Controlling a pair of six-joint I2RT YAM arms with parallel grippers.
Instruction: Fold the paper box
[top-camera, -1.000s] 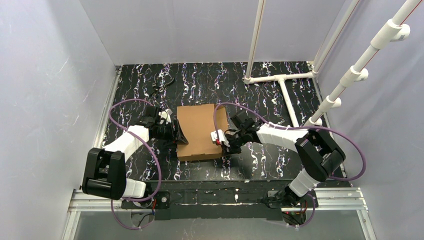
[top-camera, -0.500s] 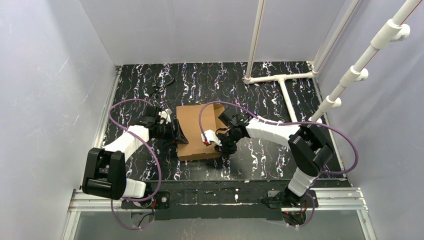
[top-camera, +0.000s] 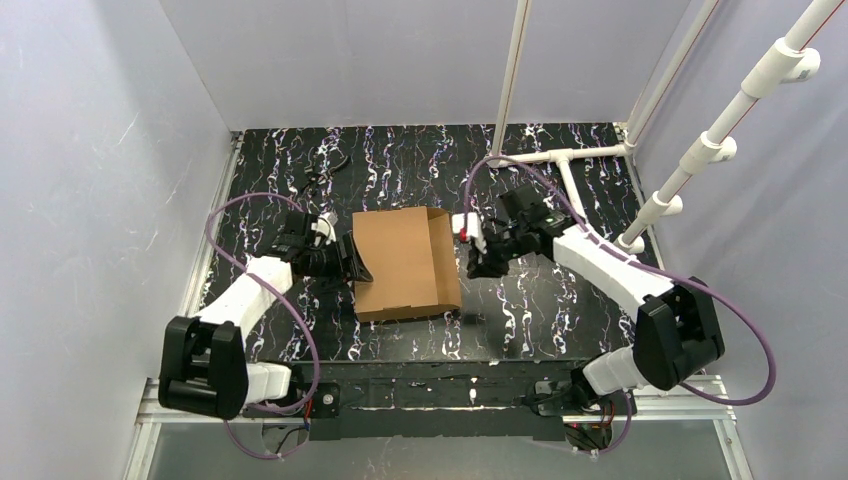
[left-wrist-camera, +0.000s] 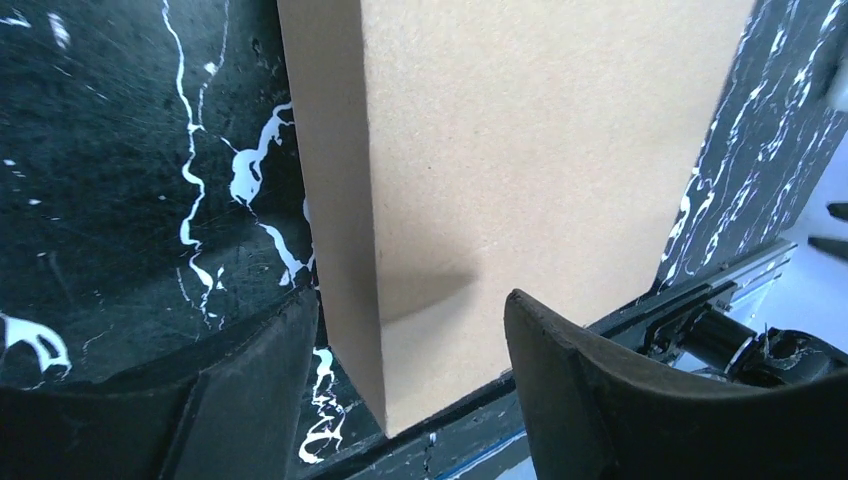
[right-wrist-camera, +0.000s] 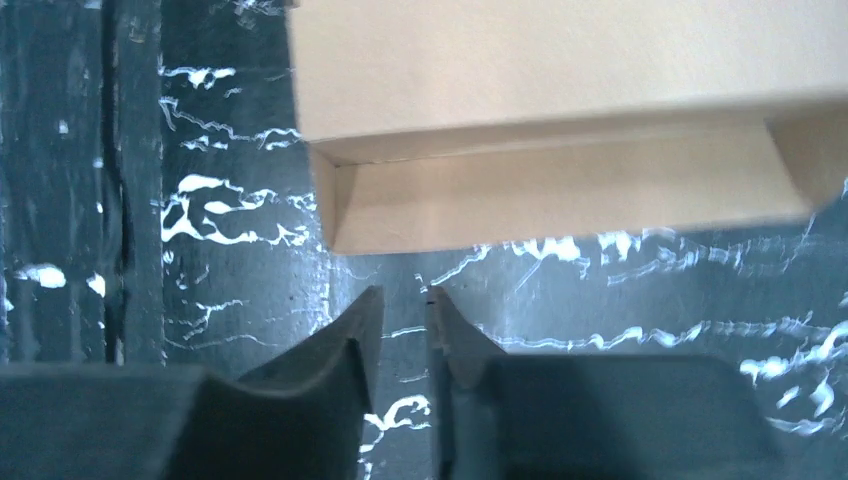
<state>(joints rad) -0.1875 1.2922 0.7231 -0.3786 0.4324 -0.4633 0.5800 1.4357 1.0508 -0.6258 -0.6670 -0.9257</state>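
Looking down from above, you have the paper box (top-camera: 400, 265) lying near the middle of the black marbled table (top-camera: 545, 312), a flap (top-camera: 445, 258) angled out along its right edge. Your left gripper (top-camera: 351, 263) sits at the box's left edge, fingers spread wide with a corner of the box between them. Your right gripper (top-camera: 480, 264) hovers just right of the box, fingers drawn almost together around nothing.

One paper box (top-camera: 398, 262) (and four black fingers (left-wrist-camera: 600, 400)).
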